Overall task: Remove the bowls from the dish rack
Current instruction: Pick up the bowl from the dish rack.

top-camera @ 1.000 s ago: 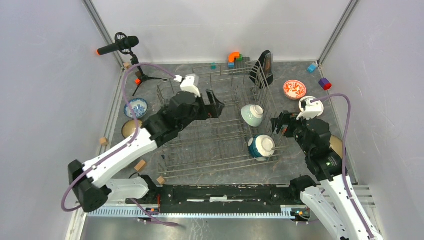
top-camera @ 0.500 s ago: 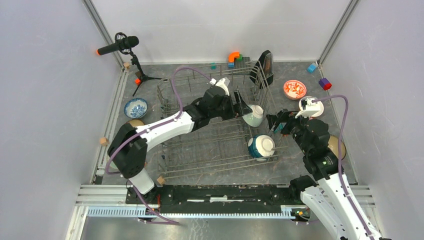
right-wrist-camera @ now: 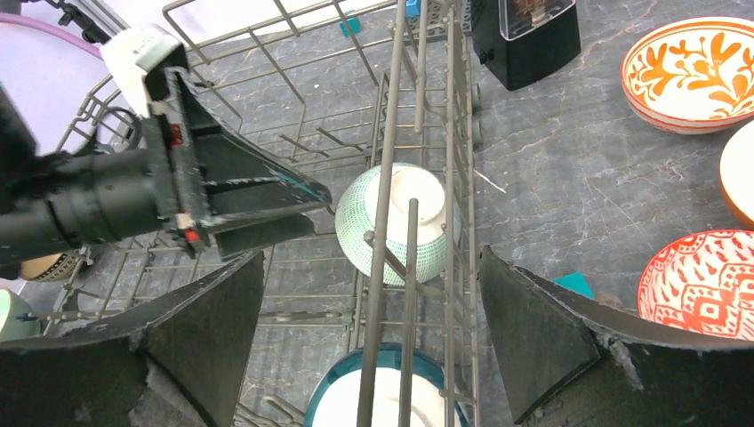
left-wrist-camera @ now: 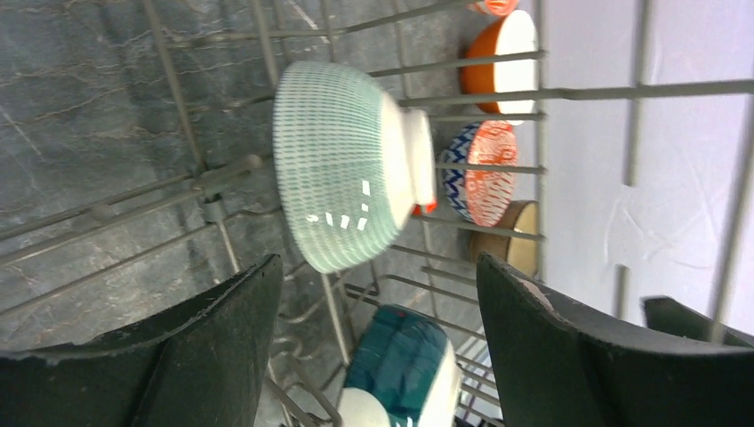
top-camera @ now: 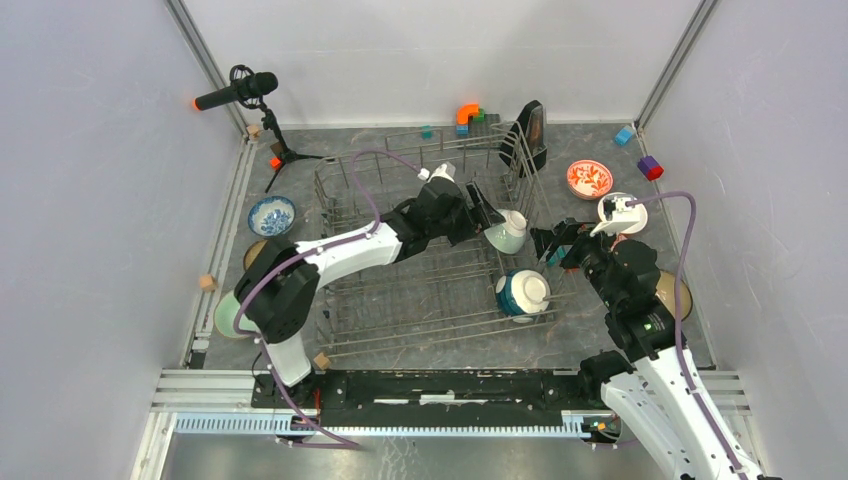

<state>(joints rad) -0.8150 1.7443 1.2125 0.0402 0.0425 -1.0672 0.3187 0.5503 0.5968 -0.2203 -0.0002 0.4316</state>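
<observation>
Jaws of right gripper [top-camera: 556, 243]: spread wide, holding nothing, hanging just outside the rack's right wall.
Jaws of left gripper [top-camera: 489, 214]: spread wide, gripping nothing; mint bowl just ahead between the two fingers, no contact visible in the wrist view.
Right arm: up from the near right base, elbow bent, wrist pitched down toward the rack's right side.
Left arm: elbow folded at the near left, forearm reaching across the rack toward its right wall, wrist rolled sideways.
Dish rack [top-camera: 420, 310]: grey wire, centre of the table.
Pale green bowl [top-camera: 228, 315]: on the table left of the rack, partly hidden behind the left elbow.
Teal bowl [top-camera: 522, 293]: inside the rack, near right corner, tipped, white foot showing.
Tan bowl [top-camera: 672, 292]: on the table right of the rack, partly behind the right arm.
Red-lattice bowl [right-wrist-camera: 702, 285]: on the table, right of the rack.
Mint bowl [top-camera: 508, 230]: inside the rack by the right wall, beyond the teal one, on its side among the tines.
Blue-white bowl [top-camera: 271, 215]: upright on the table, left of the rack.
Red-floral bowl [top-camera: 589, 179]: upright, far right of the rack.
Microphone [top-camera: 240, 92]: on a stand, far left corner.
</observation>
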